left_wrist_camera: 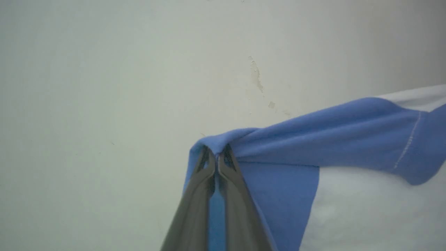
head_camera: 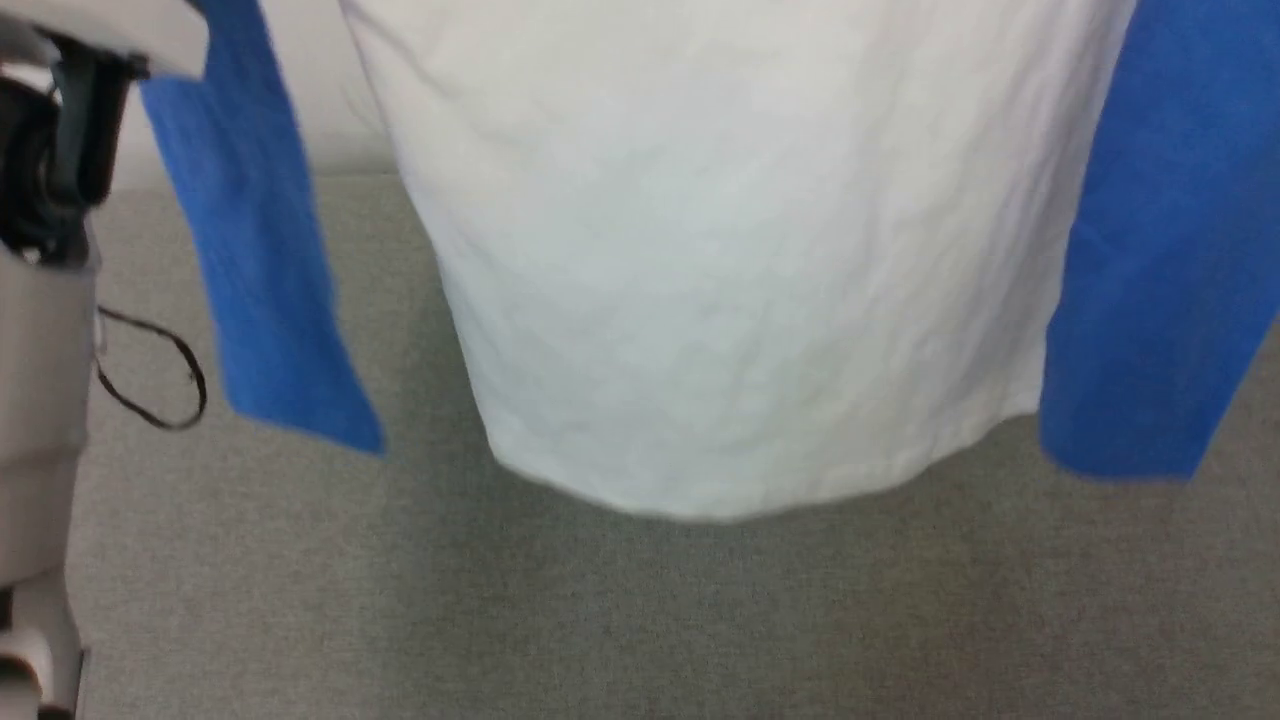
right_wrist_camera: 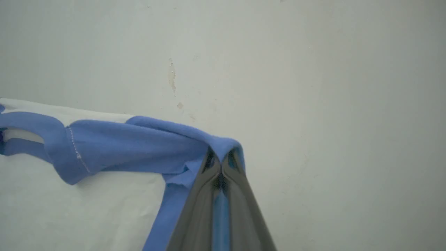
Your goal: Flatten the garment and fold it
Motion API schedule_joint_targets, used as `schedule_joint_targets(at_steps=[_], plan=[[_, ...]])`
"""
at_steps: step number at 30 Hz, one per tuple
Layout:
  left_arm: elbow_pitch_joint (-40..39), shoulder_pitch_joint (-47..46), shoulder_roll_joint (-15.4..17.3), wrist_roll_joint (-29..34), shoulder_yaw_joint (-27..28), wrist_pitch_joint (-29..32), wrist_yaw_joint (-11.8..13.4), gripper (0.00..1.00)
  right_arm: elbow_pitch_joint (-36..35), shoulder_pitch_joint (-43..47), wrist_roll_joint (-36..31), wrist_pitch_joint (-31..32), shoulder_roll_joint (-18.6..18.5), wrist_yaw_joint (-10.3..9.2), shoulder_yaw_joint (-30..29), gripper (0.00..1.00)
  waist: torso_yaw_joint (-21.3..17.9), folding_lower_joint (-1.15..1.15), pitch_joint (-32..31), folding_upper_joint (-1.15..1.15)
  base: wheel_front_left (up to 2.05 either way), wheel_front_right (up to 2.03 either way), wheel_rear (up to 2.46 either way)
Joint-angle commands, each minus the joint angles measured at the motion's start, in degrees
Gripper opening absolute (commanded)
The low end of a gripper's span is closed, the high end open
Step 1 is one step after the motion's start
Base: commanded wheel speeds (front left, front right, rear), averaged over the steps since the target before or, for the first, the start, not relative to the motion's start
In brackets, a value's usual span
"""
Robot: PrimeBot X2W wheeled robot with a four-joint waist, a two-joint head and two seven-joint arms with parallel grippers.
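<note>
Hangs spread between and below both grippers: thin garment point(head_camera: 720, 300), white body faintly creased, bright blue sleeves dangling at either side, pale stitching on the blue collar seam. Pinched at one blue shoulder by the tightly closed left gripper point(left_wrist_camera: 216, 153), at the other by the equally closed right gripper point(right_wrist_camera: 220, 157). Beyond the fingertips, pale wall point(left_wrist_camera: 104, 87) with a chipped patch.

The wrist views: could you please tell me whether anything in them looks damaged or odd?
Yes: the pale wall behind the blue-and-white long-sleeved shirt has a small patch of chipped, yellowish paint, above the shirt's shoulder line. The shirt itself shows no damage, pinched at each blue shoulder by the shut left gripper and right gripper.
</note>
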Motion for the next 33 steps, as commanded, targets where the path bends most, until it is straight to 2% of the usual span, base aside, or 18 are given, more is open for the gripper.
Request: schedule_joint_targets(at_steps=[1,9,15,25,29,33], plan=[[3.3,-2.8,-0.2,0.9,0.1,-1.4,-0.5,0.0,2.8,-2.8,-0.5,-1.7,0.2,-0.13,0.7,0.0,-0.9,-0.01,5.1,0.0,0.0,0.0,0.0],[23.2,-17.7,-2.7,3.8,-1.2,-11.1,-3.2,0.0,20.3,-17.4,-3.3,-13.7,2.5,-0.13,8.0,0.0,-2.0,-0.01,11.5,0.0,0.0,0.0,0.0],[35.6,-20.2,-5.7,3.4,-1.7,-16.3,-4.5,0.0,32.4,-21.4,-2.9,-20.2,5.1,-0.13,14.1,0.0,-1.9,-0.01,14.3,0.0,0.0,0.0,0.0],[48.8,-10.7,-12.8,0.7,-0.2,-19.5,-5.5,0.0,50.8,-16.2,0.8,-25.7,9.8,-0.13,24.6,0.0,-0.7,-0.01,16.1,0.0,0.0,0.0,0.0],[47.3,-3.6,-15.2,0.6,1.8,-19.5,-5.5,0.0,54.1,-10.3,3.7,-27.9,10.3,-0.13,27.6,0.0,0.0,-0.01,14.4,0.0,0.0,0.0,0.0],[43.0,6.4,-17.4,1.4,3.6,-19.5,-5.5,0.0,53.6,-2.5,6.9,-30.1,9.4,-0.13,29.9,0.0,0.6,-0.01,11.2,0.0,0.0,0.0,0.0]])
